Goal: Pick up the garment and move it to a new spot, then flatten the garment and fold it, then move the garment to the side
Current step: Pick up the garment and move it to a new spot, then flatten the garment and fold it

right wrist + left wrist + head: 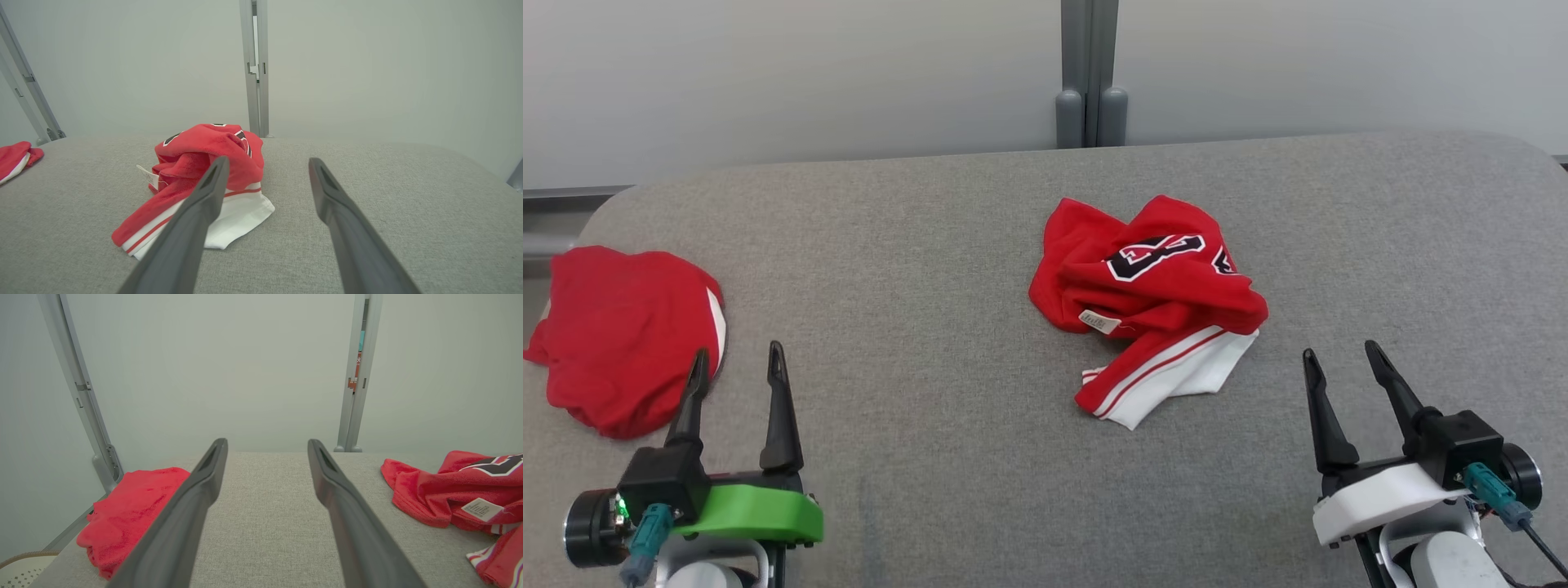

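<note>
Left jaws and right jaws released, empty, above the desk point(931, 269). Crumpled red garment point(1152, 286) ahead, nearer the right; another red cloth point(621, 335) beside the left.

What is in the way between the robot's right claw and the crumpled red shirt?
Nothing visible. Just a stretch of grey table lies between the open right gripper and the crumpled garment. The other red garment sits far off, near the left gripper.

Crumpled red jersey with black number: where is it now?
Head view: the crumpled red jersey lies just right of centre on the grey fabric table, ahead and left of the right claw, apart from the other red garment at far left.
</note>
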You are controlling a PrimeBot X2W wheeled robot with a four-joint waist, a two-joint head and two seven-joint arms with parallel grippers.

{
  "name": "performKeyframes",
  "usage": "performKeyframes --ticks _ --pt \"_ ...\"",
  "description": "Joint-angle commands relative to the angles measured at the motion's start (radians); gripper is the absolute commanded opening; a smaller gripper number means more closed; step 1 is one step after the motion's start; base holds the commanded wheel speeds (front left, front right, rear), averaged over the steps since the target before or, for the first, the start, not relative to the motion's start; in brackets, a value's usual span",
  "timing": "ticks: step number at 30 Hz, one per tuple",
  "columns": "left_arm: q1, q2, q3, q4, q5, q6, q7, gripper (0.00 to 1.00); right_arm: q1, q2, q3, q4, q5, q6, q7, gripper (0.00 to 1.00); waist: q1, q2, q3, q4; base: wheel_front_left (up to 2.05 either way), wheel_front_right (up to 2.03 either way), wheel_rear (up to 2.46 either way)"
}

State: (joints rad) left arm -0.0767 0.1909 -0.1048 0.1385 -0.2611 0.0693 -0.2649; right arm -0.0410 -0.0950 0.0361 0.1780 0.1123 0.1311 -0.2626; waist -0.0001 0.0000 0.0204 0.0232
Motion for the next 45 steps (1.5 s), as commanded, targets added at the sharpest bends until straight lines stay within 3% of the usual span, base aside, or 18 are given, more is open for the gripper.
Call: performKeyframes --ticks 1,10,32,37,45 --pt "0.021 -0.005 0.006 0.0 0.004 -0.007 0.001 1.0 0.017 -0.004 -0.001 0.006 0.0 -0.001 -0.003 1.0 0.0001 0.0 -0.002 0.001 0.0 0.0 0.0" --pt "0.057 -0.053 0.049 0.004 0.032 -0.03 0.001 1.0 0.035 -0.013 0.004 0.021 0.005 -0.001 0.001 1.0 0.0001 0.0 -0.008 -0.001 0.0 0.0 0.0" --pt "0.047 -0.091 0.113 0.03 0.089 -0.093 0.001 1.0 0.029 -0.015 0.012 0.013 0.002 -0.001 0.012 1.0 0.0001 0.0 -0.016 -0.007 0.0 0.0 0.0" --pt "-0.004 -0.099 0.062 0.068 0.117 -0.12 0.001 1.0 0.012 -0.014 0.022 0.01 0.003 -0.001 0.014 1.0 0.0001 0.0 -0.002 -0.024 0.0 0.0 0.0" --pt "-0.157 -0.115 -0.112 0.209 0.163 -0.177 0.001 1.0 -0.036 -0.025 0.041 0.011 0.02 -0.001 0.009 1.0 0.0001 0.0 0.053 -0.097 0.0 0.0 0.0"
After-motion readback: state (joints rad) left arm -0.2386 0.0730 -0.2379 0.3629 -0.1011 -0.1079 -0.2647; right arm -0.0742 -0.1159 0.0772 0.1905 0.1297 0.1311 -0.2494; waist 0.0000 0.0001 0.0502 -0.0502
